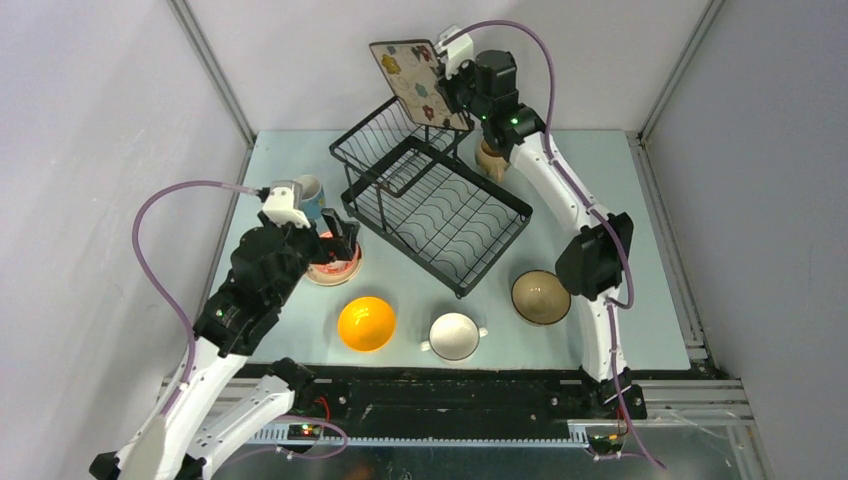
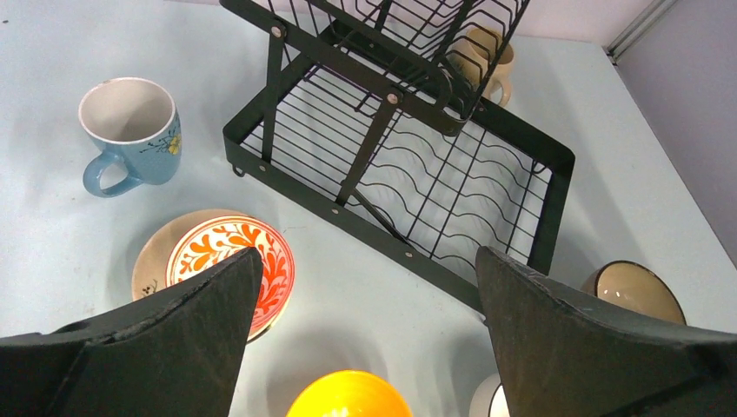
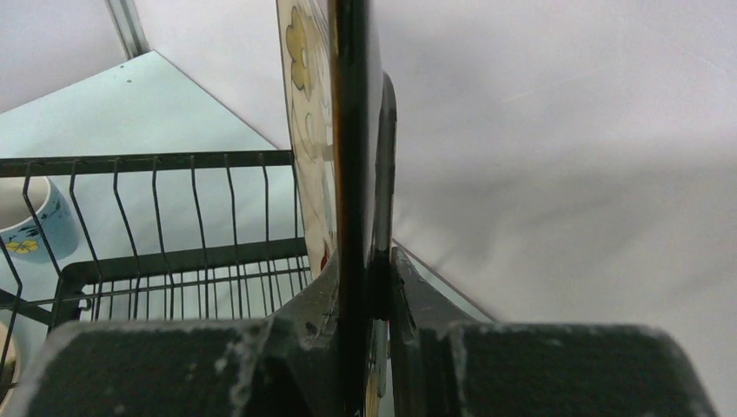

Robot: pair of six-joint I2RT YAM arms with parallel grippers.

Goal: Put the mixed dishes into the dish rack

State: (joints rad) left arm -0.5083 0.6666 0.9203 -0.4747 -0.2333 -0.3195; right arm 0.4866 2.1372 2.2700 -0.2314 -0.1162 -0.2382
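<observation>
Our right tool [image 1: 449, 80] pinches the square floral plate [image 1: 412, 80] by its edge, tilted in the air above the far end of the dish rack [image 1: 440, 210]. Our left tool [image 2: 367, 256] hangs spread wide over the red-patterned bowl [image 1: 335, 268]. The rack sits askew on the pale blue desk [image 1: 650, 250]. An orange-yellow bowl [image 1: 366, 323], a white two-handled bowl [image 1: 454, 335] and a tan bowl [image 1: 541, 297] stand nearer us. Plain grey walls [image 1: 100, 120] and metal corner posts [image 1: 215, 75] enclose the desk on three sides.
</observation>
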